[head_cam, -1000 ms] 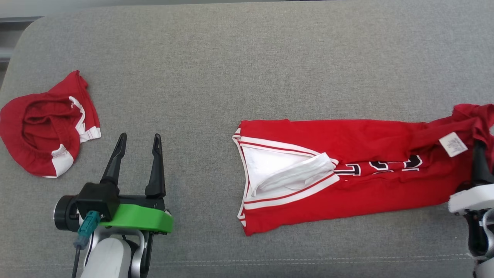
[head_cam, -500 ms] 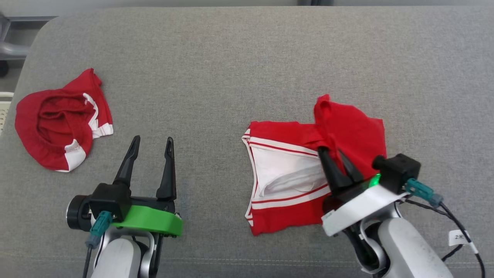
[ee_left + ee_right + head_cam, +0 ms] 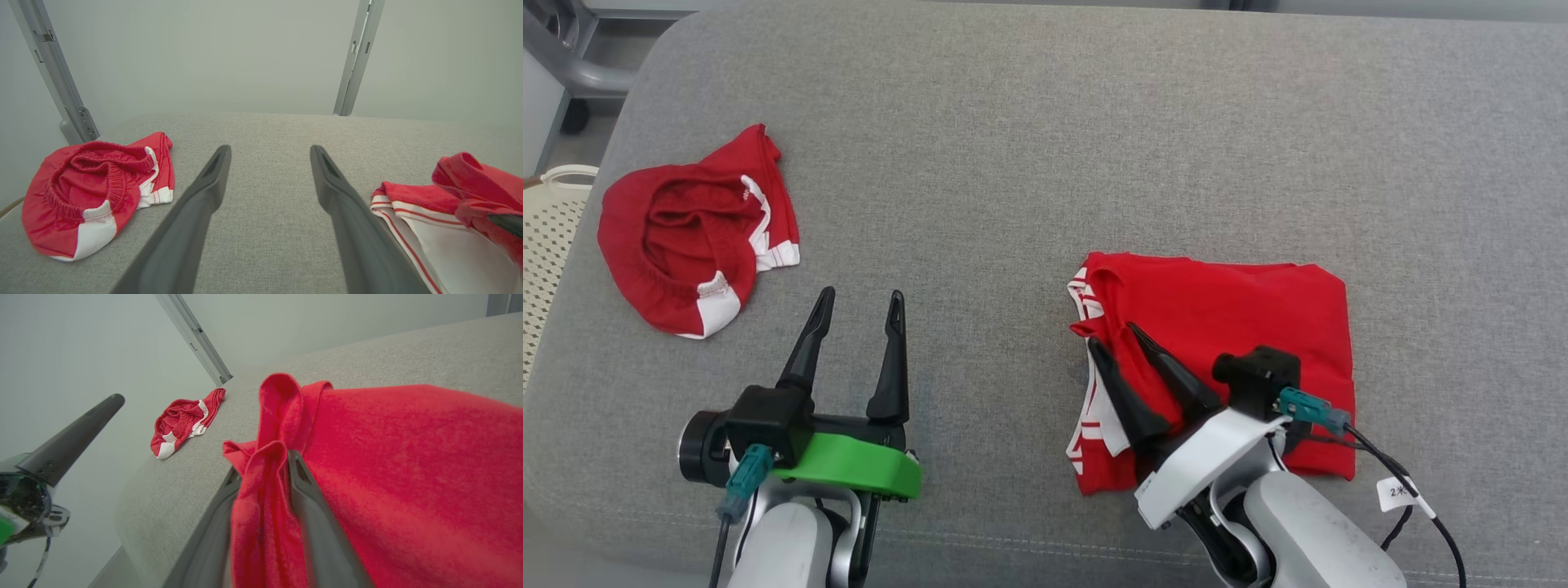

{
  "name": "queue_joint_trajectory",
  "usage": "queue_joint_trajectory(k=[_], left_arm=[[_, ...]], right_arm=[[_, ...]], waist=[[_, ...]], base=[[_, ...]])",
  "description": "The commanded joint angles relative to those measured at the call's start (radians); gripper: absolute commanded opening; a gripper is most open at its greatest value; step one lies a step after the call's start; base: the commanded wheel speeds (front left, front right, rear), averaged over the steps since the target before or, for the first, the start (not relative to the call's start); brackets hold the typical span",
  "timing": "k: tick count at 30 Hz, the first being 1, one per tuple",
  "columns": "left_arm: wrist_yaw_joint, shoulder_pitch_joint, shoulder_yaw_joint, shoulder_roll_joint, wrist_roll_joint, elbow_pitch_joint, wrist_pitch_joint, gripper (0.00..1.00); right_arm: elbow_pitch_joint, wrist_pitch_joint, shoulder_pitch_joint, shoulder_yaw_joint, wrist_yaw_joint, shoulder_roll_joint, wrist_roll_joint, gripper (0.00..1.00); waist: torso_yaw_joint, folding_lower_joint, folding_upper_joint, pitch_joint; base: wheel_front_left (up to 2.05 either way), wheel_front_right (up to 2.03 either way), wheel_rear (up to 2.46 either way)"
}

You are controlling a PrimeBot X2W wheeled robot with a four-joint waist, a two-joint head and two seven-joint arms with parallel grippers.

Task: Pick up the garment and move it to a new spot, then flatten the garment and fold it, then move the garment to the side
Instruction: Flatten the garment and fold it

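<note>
The garment point(image 3: 1241, 327) is a red jersey with white trim, lying doubled over on the grey cushion point(image 3: 1045, 147) at the right of the head view. My right gripper point(image 3: 1111, 333) is at its left edge, low over the cushion. Its fingers are opening around a bunched red fold, which stands up between them in the right wrist view point(image 3: 263, 465). My left gripper point(image 3: 862, 296) hovers open above the cushion to the left, holding nothing. The left wrist view shows its spread fingers point(image 3: 212, 179) and the garment's striped white edge point(image 3: 412, 216).
A second red garment with white panels point(image 3: 690, 233) lies crumpled at the cushion's left end. A pale perforated basket point(image 3: 547, 237) stands beyond that end. Grey metal posts point(image 3: 359, 57) rise behind the cushion. Bare cushion lies between the two garments.
My right gripper carried the garment's right end leftward and laid it over the white neck side, so the jersey now lies folded in half. The head camera shifted. The left gripper stayed put.
</note>
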Motion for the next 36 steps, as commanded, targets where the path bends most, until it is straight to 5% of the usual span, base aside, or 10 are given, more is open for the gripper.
queue_joint_trajectory(k=[1,11,27,36], left_arm=[[-0.004,-0.014,0.005,-0.001,0.006,0.002,-0.002,1.0],[-0.01,-0.007,0.027,-0.009,0.021,0.003,-0.002,1.0],[0.008,0.034,0.095,0.018,0.046,-0.038,-0.002,1.0],[0.002,0.069,0.085,0.021,0.051,-0.032,-0.002,1.0]], right_arm=[[0.013,-0.01,-0.016,0.015,0.0,0.003,0.01,1.0],[-0.051,-0.044,-0.008,0.149,0.0,-0.024,0.06,1.0],[-0.276,-0.064,0.175,-0.44,0.0,-0.102,-0.207,1.0],[-0.25,-0.012,0.277,-0.55,0.0,-0.124,-0.269,1.0]], waist=[[0.001,0.0,0.0,0.004],[-0.013,0.0,0.0,0.003],[-0.078,0.0,0.0,-0.036],[-0.086,0.0,0.0,-0.078]], base=[[0.0,0.0,0.0],[0.0,0.0,0.0],[0.0,0.0,0.0],[0.0,0.0,0.0]])
